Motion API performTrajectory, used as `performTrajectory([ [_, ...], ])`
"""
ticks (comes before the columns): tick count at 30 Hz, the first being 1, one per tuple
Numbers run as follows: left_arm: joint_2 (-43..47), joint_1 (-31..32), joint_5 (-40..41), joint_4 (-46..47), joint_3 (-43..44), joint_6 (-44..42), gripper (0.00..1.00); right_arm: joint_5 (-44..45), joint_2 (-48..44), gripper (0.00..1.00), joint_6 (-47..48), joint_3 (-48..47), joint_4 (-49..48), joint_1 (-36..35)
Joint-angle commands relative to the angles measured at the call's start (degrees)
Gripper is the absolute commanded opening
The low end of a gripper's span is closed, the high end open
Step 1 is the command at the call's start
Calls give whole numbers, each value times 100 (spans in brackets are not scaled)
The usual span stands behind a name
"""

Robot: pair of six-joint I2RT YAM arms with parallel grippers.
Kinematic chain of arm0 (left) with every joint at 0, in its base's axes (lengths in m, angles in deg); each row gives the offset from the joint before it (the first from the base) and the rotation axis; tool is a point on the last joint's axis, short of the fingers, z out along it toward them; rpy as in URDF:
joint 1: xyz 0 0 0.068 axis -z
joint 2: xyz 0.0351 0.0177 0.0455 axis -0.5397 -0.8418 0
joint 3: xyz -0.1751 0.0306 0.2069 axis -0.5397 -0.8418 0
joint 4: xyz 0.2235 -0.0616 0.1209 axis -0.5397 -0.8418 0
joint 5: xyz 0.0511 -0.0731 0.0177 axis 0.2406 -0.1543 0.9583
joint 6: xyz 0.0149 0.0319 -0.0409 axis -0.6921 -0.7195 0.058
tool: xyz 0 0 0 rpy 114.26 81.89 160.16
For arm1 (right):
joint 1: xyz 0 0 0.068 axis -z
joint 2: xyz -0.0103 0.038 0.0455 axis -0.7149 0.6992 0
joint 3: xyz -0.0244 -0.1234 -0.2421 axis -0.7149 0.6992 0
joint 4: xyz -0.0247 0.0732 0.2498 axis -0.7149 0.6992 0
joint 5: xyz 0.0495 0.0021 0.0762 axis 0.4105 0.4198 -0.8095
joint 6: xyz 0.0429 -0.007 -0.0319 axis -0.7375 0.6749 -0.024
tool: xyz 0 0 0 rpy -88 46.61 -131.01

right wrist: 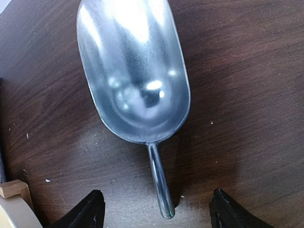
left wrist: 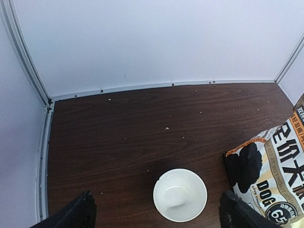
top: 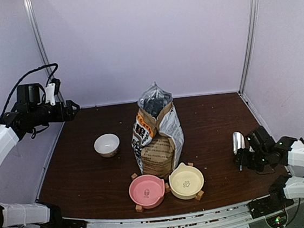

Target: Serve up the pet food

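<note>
Right gripper [right wrist: 154, 210] is held released at the handle of the metal scoop [right wrist: 133, 71]; left gripper [left wrist: 156, 206], at ten o'clock, is spread wide.

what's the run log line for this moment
left hand: open, empty; right hand: open, straddling scoop handle; scoop: empty; bag: upright; pink bowl: empty; cream bowl: empty
</note>
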Motion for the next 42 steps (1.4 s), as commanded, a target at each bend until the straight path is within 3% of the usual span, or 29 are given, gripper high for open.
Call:
performTrajectory([
  [1,185,2,131,372,-73,-102,93,297,-56,75,-233,148,-572,26],
  [8,206,2,57,375,-94,-105,93,567,575,64,-87,-63,-508,16],
  [12,154,-4,11,374,-96,-97,92,531,1002,51,46,-123,-702,1],
  [18,58,-2,-130,392,-109,-61,92,593,1392,40,225,-306,-811,-188],
  [42,-15,2,-165,396,-110,-34,92,923,1886,21,510,-639,-522,-406],
])
